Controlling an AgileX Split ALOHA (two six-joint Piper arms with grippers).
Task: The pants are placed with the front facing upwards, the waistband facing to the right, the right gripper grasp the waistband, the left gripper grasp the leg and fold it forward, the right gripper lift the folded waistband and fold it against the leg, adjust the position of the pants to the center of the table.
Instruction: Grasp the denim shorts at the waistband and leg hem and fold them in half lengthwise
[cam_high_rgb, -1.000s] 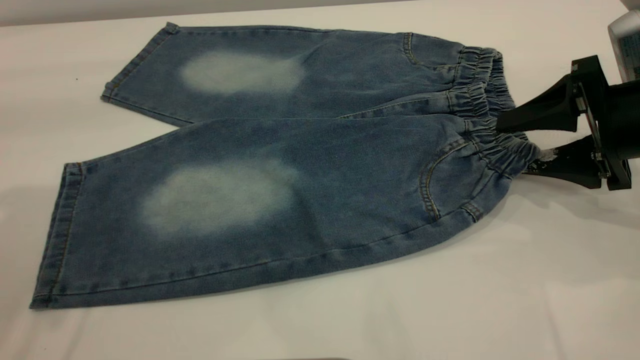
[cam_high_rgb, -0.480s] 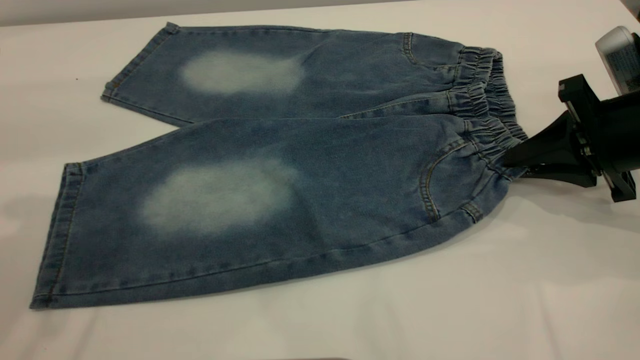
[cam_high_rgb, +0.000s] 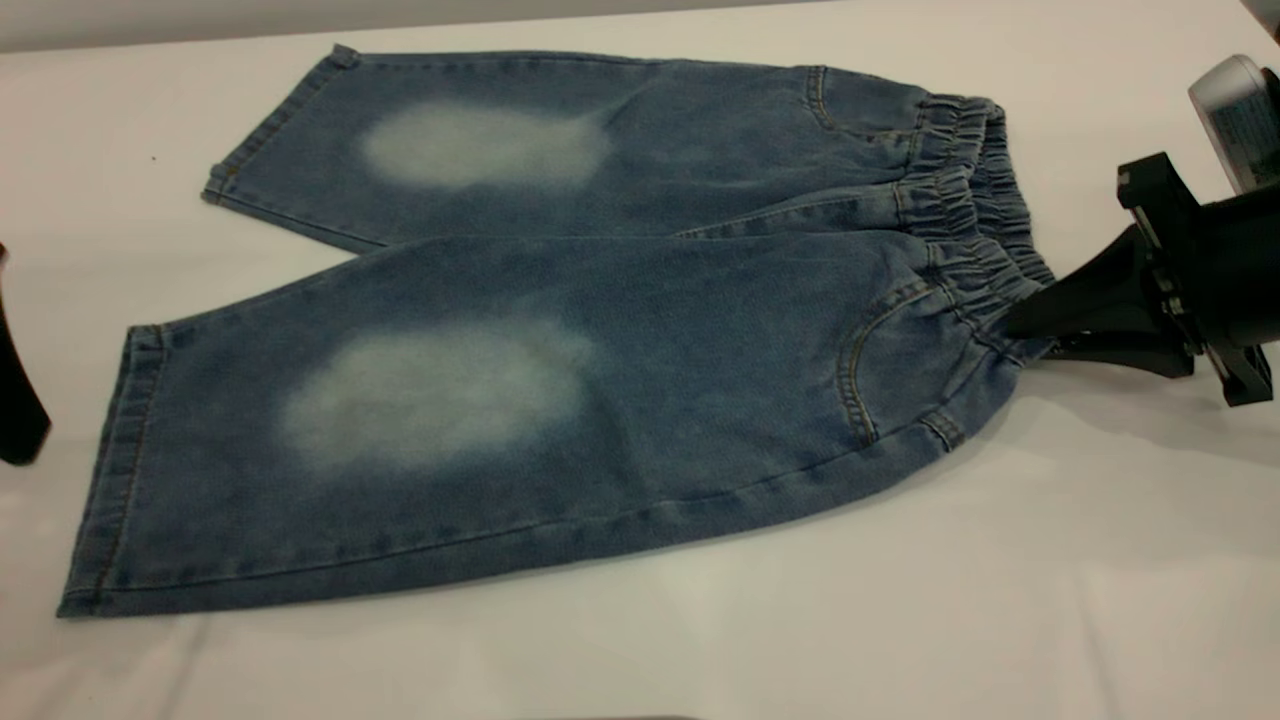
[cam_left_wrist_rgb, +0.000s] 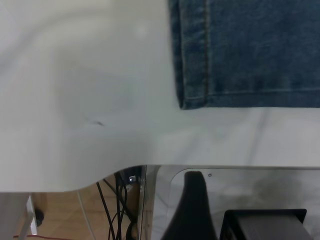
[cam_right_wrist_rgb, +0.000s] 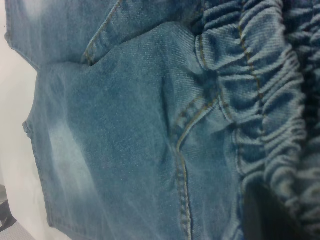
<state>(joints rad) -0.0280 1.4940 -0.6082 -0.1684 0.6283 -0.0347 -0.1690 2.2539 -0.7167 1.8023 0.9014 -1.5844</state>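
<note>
Pants (cam_high_rgb: 560, 330) lie flat on the table (cam_high_rgb: 900, 620), long axis running from the waistband (cam_high_rgb: 975, 230) to the leg hems. The right gripper (cam_high_rgb: 1015, 330) is clamped on the waistband's near end. Only the left wrist view shows a hem corner (cam_left_wrist_rgb: 192, 100) off the left gripper (cam_left_wrist_rgb: 192, 200), which is open and empty.

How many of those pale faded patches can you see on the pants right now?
2. One patch is on the far leg, near the table's back edge; the other patch is on the near leg, closer to the camera. The underside is hidden, so there may be more.
</note>
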